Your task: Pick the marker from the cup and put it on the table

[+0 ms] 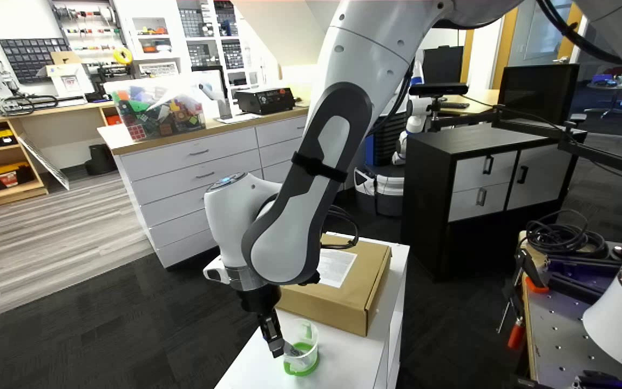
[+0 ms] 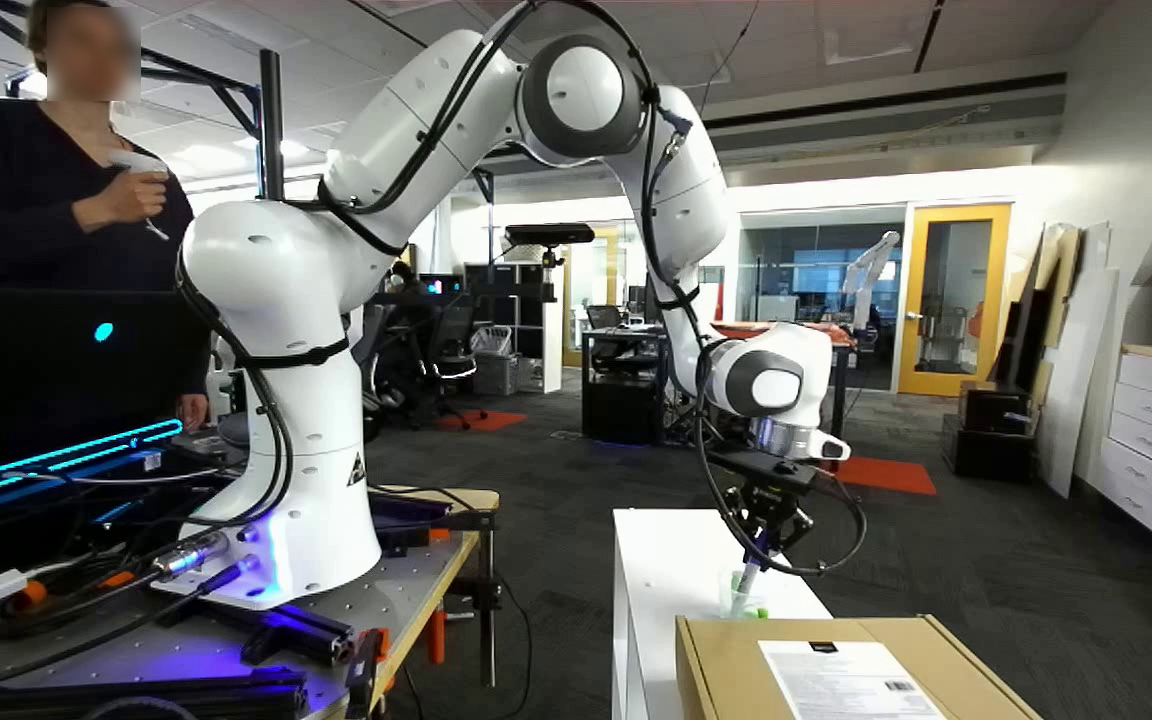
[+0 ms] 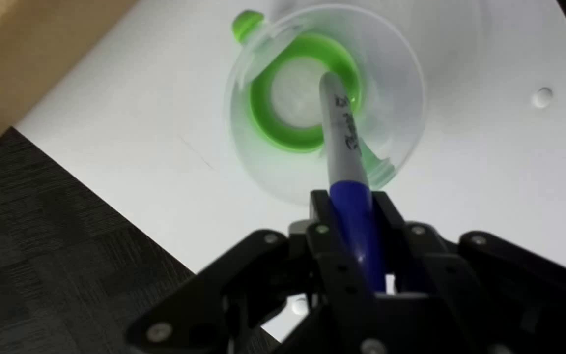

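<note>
The gripper (image 3: 352,206) has its jaws pinching the blue part of the marker (image 3: 344,147), one finger pressed to each side. The marker leans, its grey length pointing down inside the clear, green-bottomed cup (image 3: 278,169) (I cannot tell whether its tip touches the bottom). The cup stands upright on the white table (image 3: 165,162), and in an exterior view the gripper's tips sit just beside the rim. A brown cardboard box (image 1: 362,281) lies flat on the same table, near the cup, in both exterior views. In an exterior view a person (image 2: 26,220) with a blurred face stands near the robot arm (image 2: 306,400); also in an exterior view, a plastic bin (image 1: 146,89) sits on a drawer cabinet (image 1: 235,143).
</note>
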You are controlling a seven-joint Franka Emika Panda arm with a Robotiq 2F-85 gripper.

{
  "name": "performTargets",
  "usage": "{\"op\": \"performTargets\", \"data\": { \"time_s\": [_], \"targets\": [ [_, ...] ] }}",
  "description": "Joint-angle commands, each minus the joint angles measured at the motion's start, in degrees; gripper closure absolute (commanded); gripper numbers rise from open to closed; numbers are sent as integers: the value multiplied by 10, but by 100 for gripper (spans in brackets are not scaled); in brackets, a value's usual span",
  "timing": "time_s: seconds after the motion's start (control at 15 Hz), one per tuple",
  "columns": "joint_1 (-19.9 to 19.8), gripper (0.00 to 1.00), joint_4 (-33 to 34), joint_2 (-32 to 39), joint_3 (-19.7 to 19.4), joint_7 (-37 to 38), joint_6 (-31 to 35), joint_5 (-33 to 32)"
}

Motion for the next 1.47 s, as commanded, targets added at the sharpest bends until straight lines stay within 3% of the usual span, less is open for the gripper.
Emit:
{"op": "performTargets", "data": {
  "time_s": [0.0, 0.8, 1.4],
  "targets": [
    [2, 92, -5, -10, -5, 5, -14, -2],
    [2, 93, -25, -56, -19, 15, -27, -6],
    [19, 93, -1, -103, -26, 55, -89, 1]
  ]
}}
